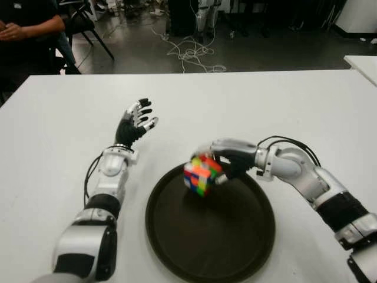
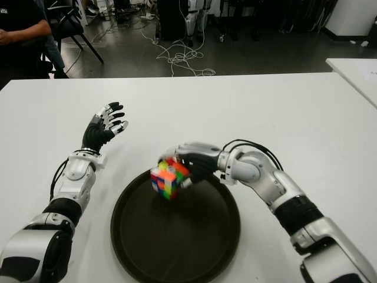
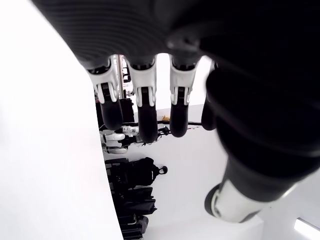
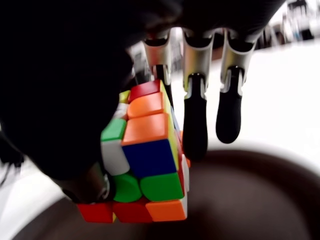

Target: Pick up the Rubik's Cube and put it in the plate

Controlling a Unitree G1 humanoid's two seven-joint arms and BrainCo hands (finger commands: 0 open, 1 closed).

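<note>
The Rubik's Cube (image 1: 202, 175) hangs tilted just above the far left part of the dark round plate (image 1: 235, 247). My right hand (image 1: 227, 156) comes in from the right and is shut on it. In the right wrist view the cube (image 4: 145, 155) sits pressed between thumb and fingers (image 4: 195, 125), with the plate's dark surface below. Whether the cube touches the plate I cannot tell. My left hand (image 1: 138, 121) shows to the left of the plate, raised, its fingers (image 3: 142, 110) spread and holding nothing.
The white table (image 1: 235, 100) stretches bare behind and to both sides of the plate. A seated person (image 1: 23, 29) is at the far left corner. Cables (image 1: 188, 53) lie on the floor beyond. A second white table (image 1: 362, 62) edges in at the right.
</note>
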